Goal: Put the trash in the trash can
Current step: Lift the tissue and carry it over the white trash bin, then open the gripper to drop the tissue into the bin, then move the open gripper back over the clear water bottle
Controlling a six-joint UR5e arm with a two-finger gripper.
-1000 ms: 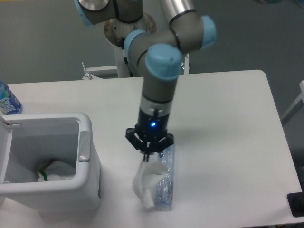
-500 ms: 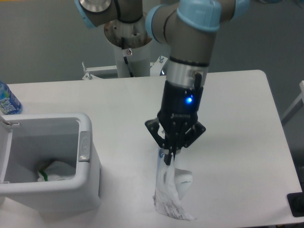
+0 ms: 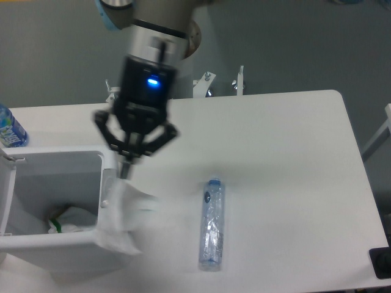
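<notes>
One gripper (image 3: 125,171), motion-blurred in the upper left of the frame, pinches the top of one crumpled white wrapper (image 3: 122,213), which hangs over the right rim of the trash can (image 3: 109,189) at lower left. One clear crinkled bottle (image 3: 212,224) lies flat on the white counter (image 3: 293,183), low in the centre and well apart from the can. Inside the can sits one pale crumpled item (image 3: 70,220), too indistinct to identify. One upright bottle with a blue label (image 3: 9,128) is cut off by the left edge. The wrapper's outline is smeared.
</notes>
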